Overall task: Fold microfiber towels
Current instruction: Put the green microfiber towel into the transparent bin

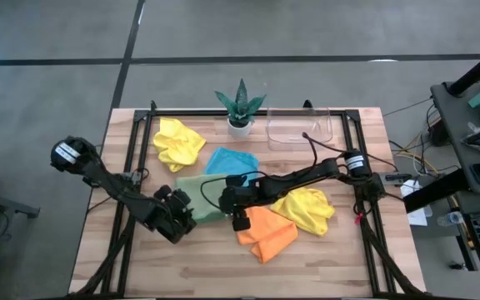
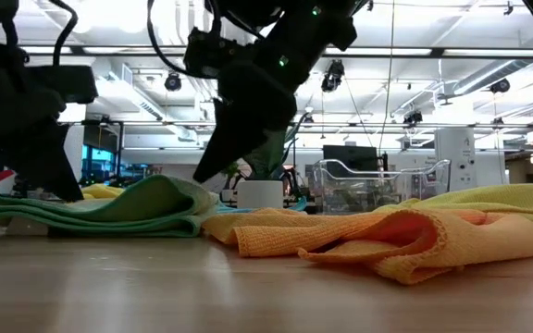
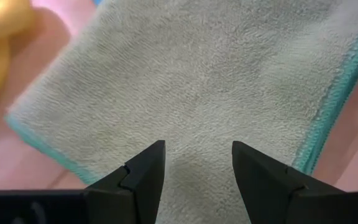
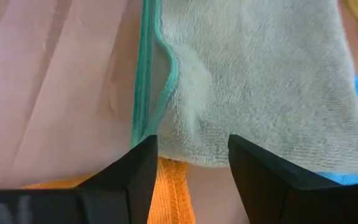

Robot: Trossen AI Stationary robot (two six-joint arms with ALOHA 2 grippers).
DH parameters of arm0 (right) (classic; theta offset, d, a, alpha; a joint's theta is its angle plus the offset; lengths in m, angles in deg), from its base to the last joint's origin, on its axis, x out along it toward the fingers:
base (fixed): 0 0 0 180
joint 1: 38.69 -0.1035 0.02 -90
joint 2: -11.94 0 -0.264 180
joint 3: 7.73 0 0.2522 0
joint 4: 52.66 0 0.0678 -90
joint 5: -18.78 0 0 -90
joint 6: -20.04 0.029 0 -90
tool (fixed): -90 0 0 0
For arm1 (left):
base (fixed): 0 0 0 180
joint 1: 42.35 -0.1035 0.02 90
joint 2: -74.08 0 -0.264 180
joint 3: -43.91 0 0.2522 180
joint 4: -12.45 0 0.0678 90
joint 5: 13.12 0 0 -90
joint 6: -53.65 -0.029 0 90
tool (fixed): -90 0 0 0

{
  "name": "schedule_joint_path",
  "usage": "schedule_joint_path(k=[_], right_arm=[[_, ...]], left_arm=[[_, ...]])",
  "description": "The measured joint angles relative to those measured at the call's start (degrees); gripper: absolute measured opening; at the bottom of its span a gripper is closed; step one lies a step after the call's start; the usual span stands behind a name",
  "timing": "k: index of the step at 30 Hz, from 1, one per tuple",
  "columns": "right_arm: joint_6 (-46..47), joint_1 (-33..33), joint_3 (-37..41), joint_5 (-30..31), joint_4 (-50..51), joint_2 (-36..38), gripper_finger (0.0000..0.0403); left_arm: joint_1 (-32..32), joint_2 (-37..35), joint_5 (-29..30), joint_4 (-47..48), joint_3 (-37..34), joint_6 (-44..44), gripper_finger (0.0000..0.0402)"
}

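the wrist views show the fuzzy, teal-edged sage green towel (image 3: pixel 197 81) under both grippers' (image 3: pixel 197 165) (image 4: pixel 191 162) parted, empty fingers.

Sage towel (image 1: pixel 194 193) partly under both arms

I see L gripper (image 1: pixel 176 218) low at sage towel's (image 1: pixel 200 193) left edge, jaws apart; R gripper (image 1: pixel 233 202) at its right edge, jaws apart, empty.
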Motion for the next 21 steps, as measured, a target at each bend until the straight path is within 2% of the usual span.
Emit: schedule_joint_path(k=[4,10,12,16,19,21], right_arm=[[0.2,0.0,0.0,1.0,0.0,1.4,0.0163],[-2.3,0.4,0.4,11.5,-2.5,2.8,0.0105],[-2.2,0.9,1.8,10.4,-6.9,2.5,0.0078],[0.5,1.8,6.0,2.8,-20.5,0.7,0.0022],[3.6,1.9,8.7,0.1,-29.9,-1.7,0.0012],[5.0,1.9,9.5,-0.3,-32.4,-3.3,0.0012]], left_arm=[[0.0,0.0,0.0,-5.7,-2.7,0.0,0.0171],[0.0,0.4,-2.5,-8.0,-4.2,1.1,0.0171],[0.1,0.7,-4.2,-8.0,-4.1,1.1,0.0171],[0.1,1.4,-6.6,-8.0,-3.9,2.2,0.0171],[0.1,1.4,-7.5,-7.9,-3.8,2.4,0.0171],[0.1,1.0,-8.4,-8.0,-3.8,2.4,0.0171]])
